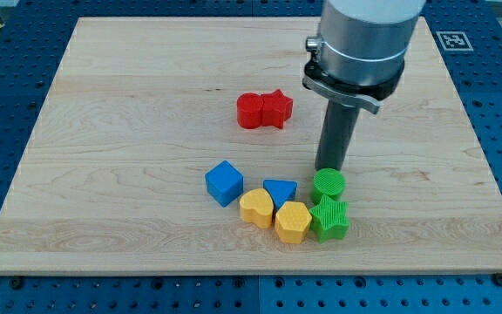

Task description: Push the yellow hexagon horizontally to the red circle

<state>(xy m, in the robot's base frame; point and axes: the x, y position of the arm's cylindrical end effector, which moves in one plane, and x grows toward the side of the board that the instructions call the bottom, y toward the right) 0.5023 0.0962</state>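
The yellow hexagon [293, 221] lies near the view's bottom centre, touching a green star [330, 219] on its right and a blue triangle [280, 191] above it. The red circle [250, 111] sits in the upper middle of the board, pressed against a red star [276, 108] on its right. My tip [329, 168] stands just above a green circle [328, 185], up and to the right of the yellow hexagon and well to the lower right of the red circle.
A yellow heart-like block [256, 208] sits left of the hexagon, and a blue cube [224, 182] lies further left. The wooden board [103, 131] rests on a blue perforated table. The arm's grey body [360, 44] looms over the board's upper right.
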